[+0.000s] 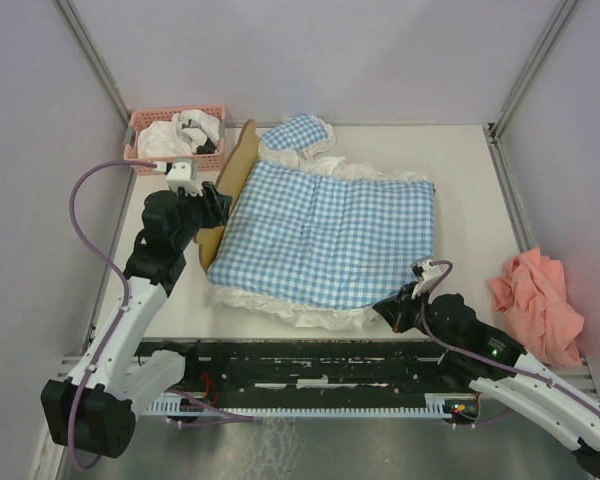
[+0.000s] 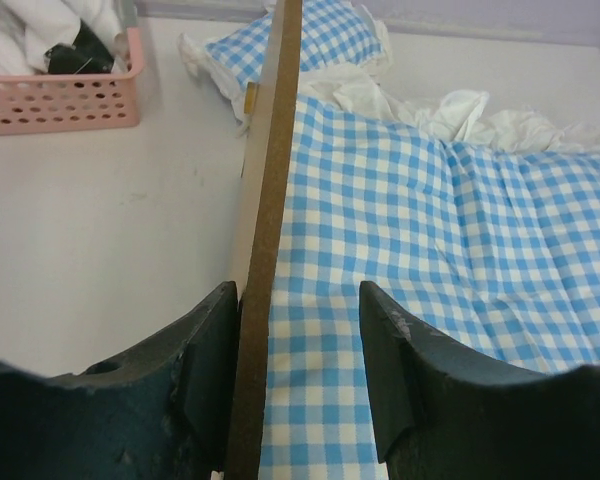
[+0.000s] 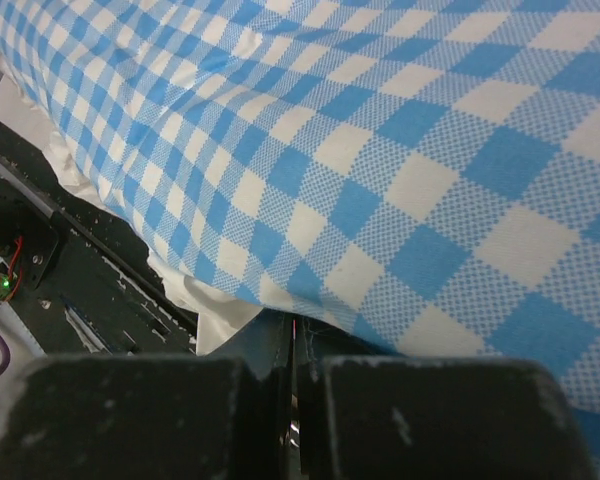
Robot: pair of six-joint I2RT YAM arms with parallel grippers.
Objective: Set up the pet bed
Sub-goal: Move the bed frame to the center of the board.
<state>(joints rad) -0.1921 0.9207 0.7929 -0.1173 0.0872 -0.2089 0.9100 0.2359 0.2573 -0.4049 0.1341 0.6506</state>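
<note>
The pet bed shows only as its light-wood headboard [image 1: 232, 180], standing on edge along the left side of the blue-white gingham bedding [image 1: 330, 225] that covers the rest of the bed. My left gripper [image 1: 218, 207] is open and straddles the headboard's top edge [image 2: 268, 200]. The board lies against the left finger [image 2: 205, 360], and the right finger hangs over the bedding [image 2: 430, 250]. My right gripper [image 1: 392, 310] is shut at the bedding's near right corner. Its tips [image 3: 295, 345] are tucked under the gingham edge [image 3: 380, 150].
A pink basket [image 1: 175, 140] with white and dark cloth stands at the back left, near the headboard. A gingham pillow [image 1: 298, 133] lies at the bed's far end. A pink cloth [image 1: 538, 300] lies at the right table edge. White ruffle [image 3: 225, 315] runs along the bedding's front edge.
</note>
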